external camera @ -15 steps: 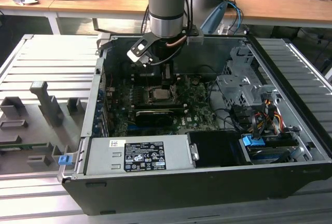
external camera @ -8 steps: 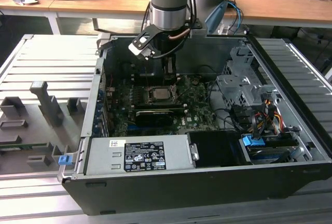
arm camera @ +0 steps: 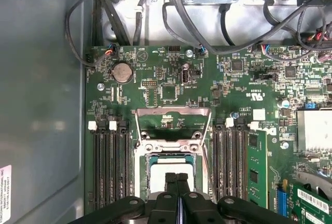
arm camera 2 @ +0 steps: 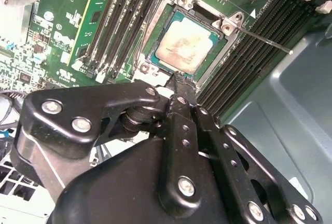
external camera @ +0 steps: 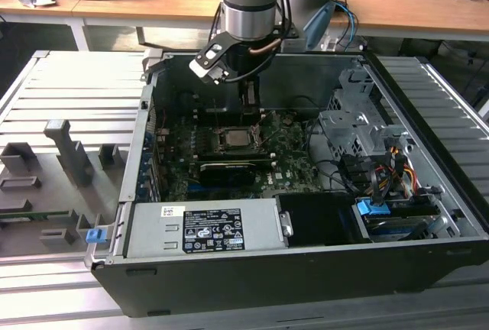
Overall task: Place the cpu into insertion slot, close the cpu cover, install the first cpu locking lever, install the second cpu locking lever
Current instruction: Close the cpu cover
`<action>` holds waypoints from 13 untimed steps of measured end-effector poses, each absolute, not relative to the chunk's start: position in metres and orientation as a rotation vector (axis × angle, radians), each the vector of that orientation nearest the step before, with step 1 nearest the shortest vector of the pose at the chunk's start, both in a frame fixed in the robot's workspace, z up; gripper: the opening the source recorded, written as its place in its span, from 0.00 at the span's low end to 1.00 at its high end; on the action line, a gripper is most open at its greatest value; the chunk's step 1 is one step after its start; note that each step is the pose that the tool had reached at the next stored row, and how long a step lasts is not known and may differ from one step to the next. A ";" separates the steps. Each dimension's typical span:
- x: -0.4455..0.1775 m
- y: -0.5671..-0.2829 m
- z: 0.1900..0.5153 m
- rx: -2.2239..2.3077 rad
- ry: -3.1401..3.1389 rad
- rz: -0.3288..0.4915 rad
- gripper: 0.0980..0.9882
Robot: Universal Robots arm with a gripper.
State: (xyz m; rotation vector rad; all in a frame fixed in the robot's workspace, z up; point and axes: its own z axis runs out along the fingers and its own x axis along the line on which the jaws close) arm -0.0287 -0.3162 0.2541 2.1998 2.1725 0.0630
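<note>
The chip [arm camera 2: 187, 45] lies flat in the slot [arm camera 2: 155, 29], its pale silver-tan face up and its green edge showing inside the silver rim. In the exterior view it sits [external camera: 233, 140] about the middle of the green circuit board [external camera: 294, 160], toward the far wall of the open computer case [external camera: 428, 127]. The cover [arm camera: 174, 111] is not down on the chip. In the first wrist view it stands tilted up from the slot's edge, on the side away from the end effector, and the board shows through its square opening. A thin metal lever [arm camera 2: 264, 41] sticks out from one corner of the slot, over the dark memory slots [arm camera 2: 259, 24] beside it. More memory slots [arm camera: 111, 167] flank the slot on both sides. The end effector [arm camera: 176, 178] hangs just over the chip's nearer edge, its two black fingers [arm camera 2: 179, 86] pressed together. I cannot tell whether the tips touch the chip. In the exterior view the arm comes straight down into the case, with the end effector [external camera: 250, 102] just above the slot. A grey labelled power supply box [external camera: 202, 229] lies along the near side of the case, and bundled cables [external camera: 382, 169] are at the exterior view's right. The case rests on a grey slatted counter [external camera: 46, 101], with grey blocks [external camera: 72, 150] on it at the exterior view's left.
</note>
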 end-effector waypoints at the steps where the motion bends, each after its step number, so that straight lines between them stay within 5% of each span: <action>1: -0.027 -0.316 0.254 2.200 2.173 0.063 0.01; 13: -0.019 -0.316 0.258 2.200 2.172 0.063 0.01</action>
